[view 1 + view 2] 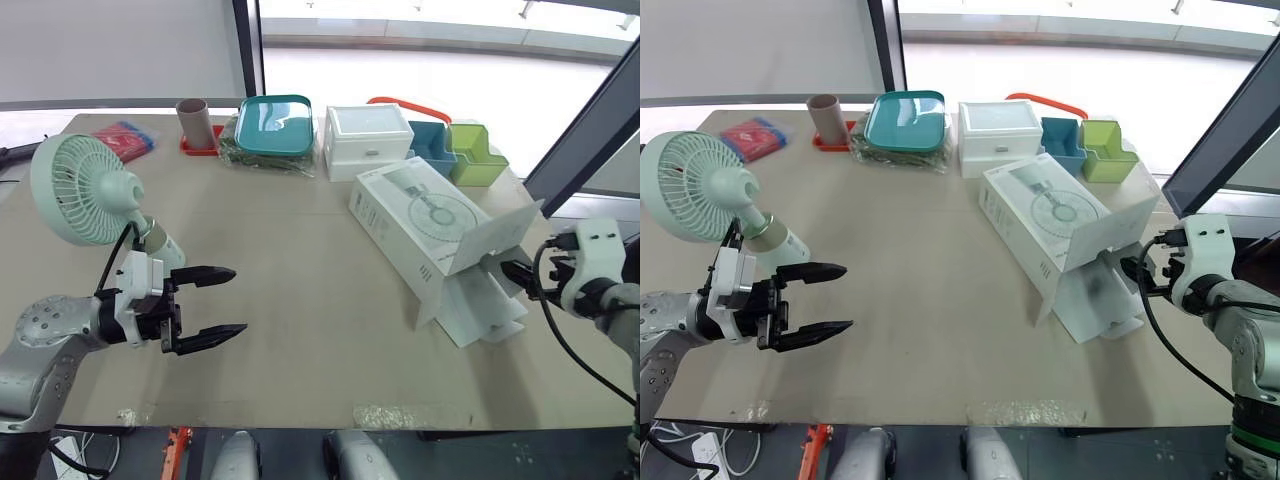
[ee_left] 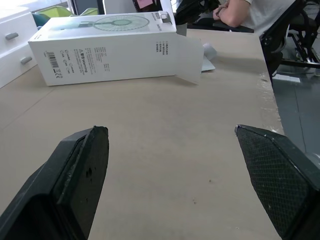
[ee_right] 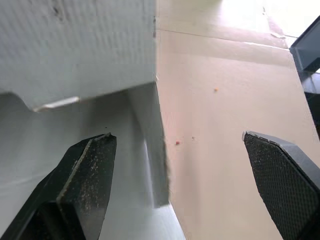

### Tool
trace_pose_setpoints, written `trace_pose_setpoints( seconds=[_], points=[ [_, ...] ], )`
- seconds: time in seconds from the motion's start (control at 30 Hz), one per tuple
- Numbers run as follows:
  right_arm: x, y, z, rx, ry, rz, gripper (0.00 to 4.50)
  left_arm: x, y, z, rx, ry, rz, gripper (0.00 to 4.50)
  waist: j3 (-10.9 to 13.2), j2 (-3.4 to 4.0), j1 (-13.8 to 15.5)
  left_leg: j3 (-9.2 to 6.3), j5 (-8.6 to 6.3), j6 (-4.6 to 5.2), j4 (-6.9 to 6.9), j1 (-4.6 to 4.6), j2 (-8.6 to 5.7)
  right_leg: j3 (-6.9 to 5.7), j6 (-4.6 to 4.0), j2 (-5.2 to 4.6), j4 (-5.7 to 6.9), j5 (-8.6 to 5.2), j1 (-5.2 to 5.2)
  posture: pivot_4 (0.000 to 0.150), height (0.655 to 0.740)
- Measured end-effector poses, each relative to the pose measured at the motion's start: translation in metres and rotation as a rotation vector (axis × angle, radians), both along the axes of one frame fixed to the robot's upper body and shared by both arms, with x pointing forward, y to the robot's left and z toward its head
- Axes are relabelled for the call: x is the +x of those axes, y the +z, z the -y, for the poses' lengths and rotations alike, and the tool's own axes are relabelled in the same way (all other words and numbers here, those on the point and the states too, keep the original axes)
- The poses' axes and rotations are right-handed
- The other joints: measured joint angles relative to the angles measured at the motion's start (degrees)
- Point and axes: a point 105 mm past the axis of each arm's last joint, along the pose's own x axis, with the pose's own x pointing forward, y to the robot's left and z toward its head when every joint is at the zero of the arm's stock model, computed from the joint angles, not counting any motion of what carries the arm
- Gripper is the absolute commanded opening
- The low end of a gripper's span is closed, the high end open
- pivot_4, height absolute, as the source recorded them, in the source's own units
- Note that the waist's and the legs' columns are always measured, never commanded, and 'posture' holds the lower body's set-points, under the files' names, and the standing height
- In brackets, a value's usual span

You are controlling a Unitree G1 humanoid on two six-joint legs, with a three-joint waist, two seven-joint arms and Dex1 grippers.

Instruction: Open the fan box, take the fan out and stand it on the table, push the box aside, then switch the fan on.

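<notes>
While our left gripper (image 1: 238, 299) hangs near us, fingers apart and empty, the pale green plastic fan (image 1: 85, 190) stands on the tan table (image 1: 300, 340) just behind it. Our right gripper (image 1: 514, 274), fingers apart too, sits at the open end of the white cardboard fan box (image 1: 415, 215), seemingly emptied, its long axis running away leftward. Beyond, the blue plastic bin (image 1: 432, 145) and green plastic bin (image 1: 475, 155) hide their contents.

Office-like workroom beside a wall of windows

A long beige table (image 1: 300, 340) stands against tall glass panes (image 1: 440, 70) in dark frames. Along its far edge sit a white drawer unit (image 1: 367, 142), a blue desk organiser bin (image 1: 432, 148), a green one (image 1: 476, 156) and stacked teal trays (image 1: 274, 124). Past the table's end a person (image 2: 270, 10) sits in a black office chair (image 2: 289, 30). A white power strip (image 1: 72, 442) with cables lies on the floor.
</notes>
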Motion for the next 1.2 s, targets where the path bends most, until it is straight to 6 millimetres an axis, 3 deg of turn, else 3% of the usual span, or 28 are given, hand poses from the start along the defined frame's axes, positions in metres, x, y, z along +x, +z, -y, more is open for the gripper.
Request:
trace_pose_setpoints(
  seconds=[0.27, 0.33, 0.4, 0.53, 0.7, 0.9, 1.1, 1.2],
  points=[
    [-0.019, -0.001, -0.023, -0.045, 0.211, 0.039, 4.40, 0.002, 0.002, 0.000, -0.002, 0.001, 0.009, 4.50, -0.01, 0.01, 0.20, 0.00, 0.00, 0.00, 0.01, -0.03, -0.02, -0.01, 0.05, -0.04, 0.00, -0.03, 0.02, 0.150, 0.7400],
    [-0.026, 0.010, -0.029, -0.044, 0.290, 0.103, 4.40, 0.004, 0.002, 0.000, -0.006, 0.001, 0.011, 4.50, 0.00, 0.02, 0.22, 0.00, 0.00, 0.00, 0.03, -0.02, -0.03, -0.01, 0.06, -0.05, 0.00, -0.02, 0.03, 0.150, 0.7400],
    [-0.034, 0.046, -0.052, -0.020, 0.435, 0.277, 4.40, 0.008, 0.006, 0.001, -0.028, 0.009, 0.025, 4.50, -0.01, 0.04, 0.08, -0.02, 0.00, 0.01, 0.07, 0.04, 0.01, 0.00, 0.02, 0.04, 0.01, 0.03, 0.09, 0.150, 0.7400],
    [-0.039, 0.064, -0.074, 0.047, 0.548, 0.377, 4.40, 0.012, 0.006, 0.001, -0.053, 0.028, 0.027, 4.50, 0.00, 0.03, 0.14, -0.03, 0.00, 0.01, 0.13, 0.01, 0.00, -0.01, 0.04, 0.03, 0.01, 0.02, 0.12, 0.150, 0.7400],
    [-0.051, 0.100, -0.120, 0.079, 0.771, 0.526, 4.40, 0.018, 0.009, -0.001, -0.058, 0.050, 0.051, 4.50, 0.00, 0.04, 0.18, -0.08, 0.00, 0.01, 0.14, 0.00, 0.00, -0.05, 0.04, 0.03, 0.01, 0.03, 0.12, 0.150, 0.7400],
    [-0.050, 0.091, -0.173, 0.137, 0.995, 0.475, 4.40, 0.026, 0.009, 0.004, -0.082, 0.069, 0.059, 4.50, 0.00, 0.04, 0.19, -0.09, -0.02, 0.04, 0.26, -0.07, 0.00, -0.04, 0.05, 0.03, 0.01, 0.04, 0.11, 0.150, 0.7400],
    [-0.044, 0.071, -0.196, 0.149, 1.068, 0.404, 4.40, 0.031, 0.005, 0.001, -0.083, 0.100, 0.060, 4.50, 0.00, 0.04, 0.25, -0.14, -0.07, 0.12, 0.41, -0.18, 0.00, -0.10, 0.07, 0.01, 0.01, 0.03, 0.10, 0.150, 0.7400],
    [-0.041, 0.050, -0.211, 0.163, 1.097, 0.347, 4.40, 0.032, 0.001, 0.002, -0.091, 0.128, 0.067, 4.50, 0.00, 0.04, 0.21, -0.14, -0.09, 0.15, 0.48, -0.20, 0.01, -0.10, 0.07, 0.02, 0.06, 0.03, 0.07, 0.150, 0.7400]
  ],
)
